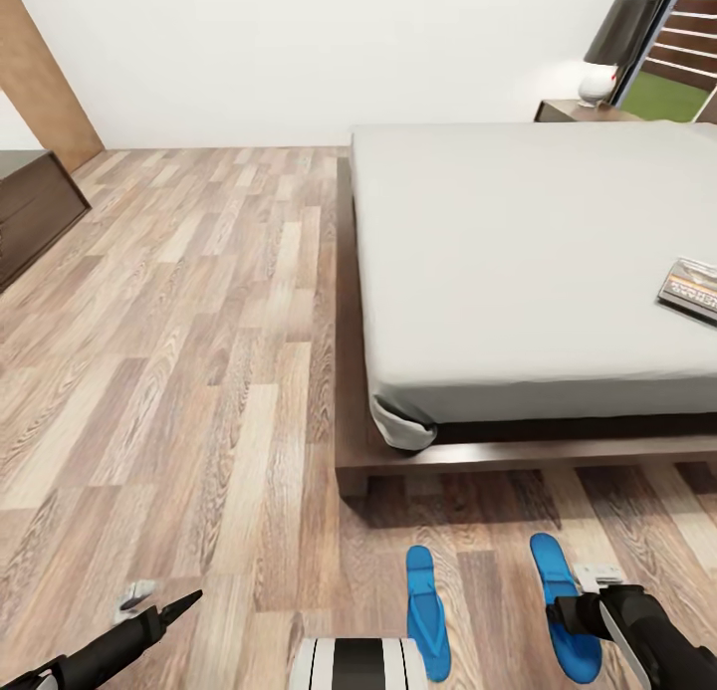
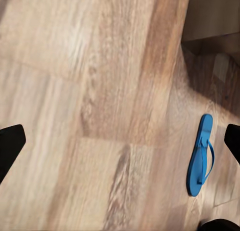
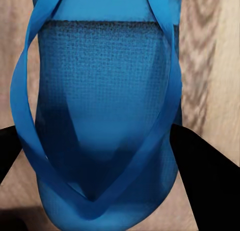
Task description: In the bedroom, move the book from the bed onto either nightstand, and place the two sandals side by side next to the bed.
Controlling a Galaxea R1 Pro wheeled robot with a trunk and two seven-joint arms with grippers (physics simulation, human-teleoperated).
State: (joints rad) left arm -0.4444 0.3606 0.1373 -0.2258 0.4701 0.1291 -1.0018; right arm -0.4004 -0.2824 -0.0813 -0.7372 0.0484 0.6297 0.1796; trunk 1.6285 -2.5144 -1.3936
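Your right gripper (image 3: 95, 146) holds the right sandal (image 1: 566, 610), jaws closed on its width — light, floppy, so keep it pinched; left gripper (image 2: 120, 138) is agape, empty.

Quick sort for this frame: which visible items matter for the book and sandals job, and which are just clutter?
Job items:
- thin paperback book on the pale grey bed
- two bright blue flip-flop sandals, one on the floor, one in the right gripper
- brown nightstand

Just lying about:
- dark-shaded lamp
- dark brown dresser

Left sandal on floor (image 1: 199, 371), right sandal in right gripper — book (image 1: 690, 289) on bed (image 1: 518, 262)
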